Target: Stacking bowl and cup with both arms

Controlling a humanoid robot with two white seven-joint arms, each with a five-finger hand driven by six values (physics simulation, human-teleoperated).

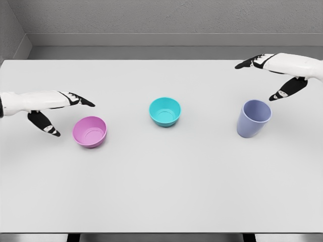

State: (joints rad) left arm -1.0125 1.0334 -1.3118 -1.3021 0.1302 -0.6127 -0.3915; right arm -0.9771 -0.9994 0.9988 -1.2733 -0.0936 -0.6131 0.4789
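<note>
Three containers sit on the white surface (pixel 161 191), all upright and open side up, spread out in a loose row and well apart from each other. On the left there's a pink bowl (pixel 90 131), in the middle a teal bowl (pixel 165 111) set a bit further back, and over on the right a lavender cup (pixel 253 118) that's taller than both bowls. Nothing is stacked yet, each one is on its own patch of the surface.

The left hand (pixel 53 108) comes in from the left edge and hovers just beside the pink bowl, on its left and slightly behind it. Fingers are stretched out flat, pointing toward the middle of the surface, with the thumb hanging down and away from them, so it's wide open and holding nothing. The fingertips (pixel 86 102) end just above the bowl's back rim, but I can't see any actual contact.

The right hand (pixel 272 75) reaches in from the right edge, up behind and to the right of the lavender cup. Same pose basically: fingers extended toward the left, thumb (pixel 285 91) angled down toward the cup's rim, hand spread apart and empty. The thumb tip looks near the cup's back edge, not touching as far as I can tell.

The teal bowl has neither hand near it.
</note>
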